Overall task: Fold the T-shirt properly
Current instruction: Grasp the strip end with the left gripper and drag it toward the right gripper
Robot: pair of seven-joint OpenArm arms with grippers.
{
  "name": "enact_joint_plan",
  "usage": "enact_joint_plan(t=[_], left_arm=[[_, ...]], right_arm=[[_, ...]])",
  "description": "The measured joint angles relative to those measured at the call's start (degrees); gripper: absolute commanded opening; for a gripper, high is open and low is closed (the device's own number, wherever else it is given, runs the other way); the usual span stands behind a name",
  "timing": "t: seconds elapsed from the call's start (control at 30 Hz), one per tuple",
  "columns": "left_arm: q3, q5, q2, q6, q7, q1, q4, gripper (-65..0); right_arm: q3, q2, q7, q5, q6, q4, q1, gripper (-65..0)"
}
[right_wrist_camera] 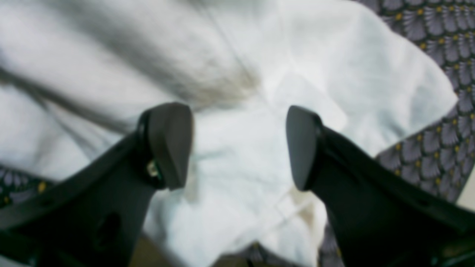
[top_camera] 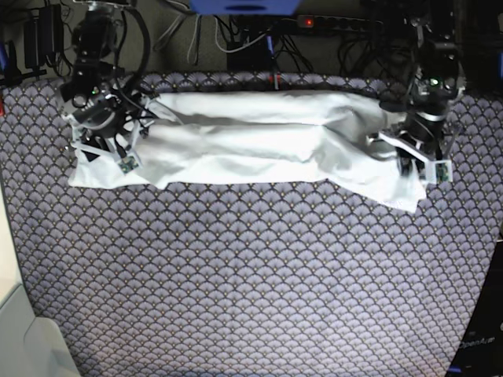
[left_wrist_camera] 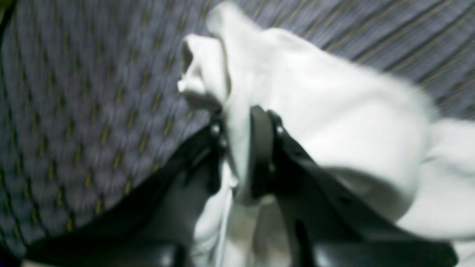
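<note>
The white T-shirt (top_camera: 251, 141) lies as a long, wrinkled band across the back of the patterned surface. In the base view my left gripper (top_camera: 415, 161) is at the shirt's right end. The left wrist view shows that gripper (left_wrist_camera: 239, 126) shut on a bunched fold of the T-shirt (left_wrist_camera: 334, 104), with cloth squeezed between the pads and sticking out above them. My right gripper (top_camera: 106, 149) is at the shirt's left end. Its wrist view shows the right gripper (right_wrist_camera: 235, 146) open, fingers wide apart just over the T-shirt (right_wrist_camera: 334, 74), with nothing between them.
A grey fan-patterned cloth (top_camera: 251, 275) covers the table under and in front of the shirt. Cables and a power strip (top_camera: 330, 23) run along the back edge. A pale object (top_camera: 23, 338) sits at the front left corner.
</note>
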Motion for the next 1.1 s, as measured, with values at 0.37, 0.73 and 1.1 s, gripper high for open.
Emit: enact_joint_plan(t=[0.37, 0.73, 1.1], left_arm=[[13.8, 2.6, 0.7, 1.0, 0.2, 0.0, 7.5, -64.6], [27.5, 31.7, 15.1, 15.4, 0.5, -0.9, 4.3, -64.6], [41.0, 39.7, 19.8, 18.6, 9.0, -3.0, -3.6, -64.5]], right_arm=[[0.4, 0.7, 5.0, 0.4, -0.3, -5.8, 1.2, -23.7], [0.3, 0.7, 5.2, 0.6, -0.3, -5.8, 1.4, -23.7], [0.2, 1.0, 5.4, 0.6, -0.3, -5.8, 1.4, -23.7]])
